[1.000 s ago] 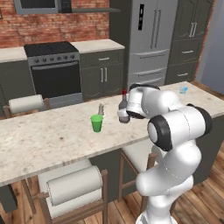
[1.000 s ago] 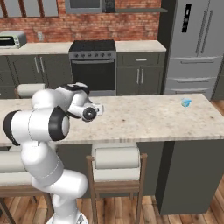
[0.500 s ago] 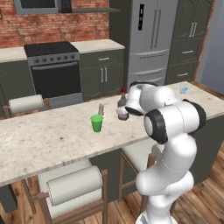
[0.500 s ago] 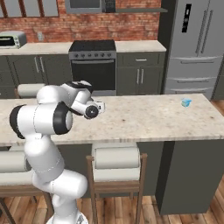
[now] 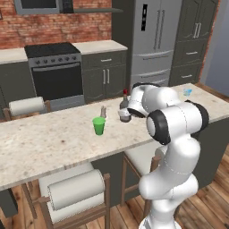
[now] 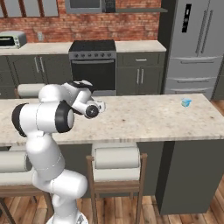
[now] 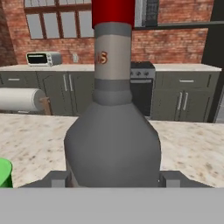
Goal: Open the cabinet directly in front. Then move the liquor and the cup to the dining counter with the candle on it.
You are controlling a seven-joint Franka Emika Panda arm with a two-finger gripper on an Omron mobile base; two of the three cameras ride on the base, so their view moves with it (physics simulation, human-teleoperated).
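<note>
The liquor point(image 7: 113, 131), a grey bottle with a red cap, stands upright between my fingertips point(image 7: 59, 178), which press on both sides of its wide body. Over the dining counter point(image 5: 53, 143), my gripper point(image 5: 125, 115) is shut on the liquor point(image 5: 124, 102) low down. Whether the bottle's base touches the stone I cannot tell. To the bottle's left the green cup point(image 5: 99, 125) stands upright on the counter, a short way off; its rim shows at the edge of the hand view point(image 7: 4, 173). The cabinet is out of view.
A small tan object point(image 5: 103, 111) stands on the counter just behind the cup. A small blue object point(image 6: 187, 103) lies near the counter's right end. Cushioned stools point(image 5: 74, 192) line the near side. Stove point(image 5: 56, 74) and fridge point(image 5: 154, 40) stand beyond.
The arm's upper links have moved forward and folded closer over the counter. The hand and the liquor have stayed almost in place. The cup has not moved.
</note>
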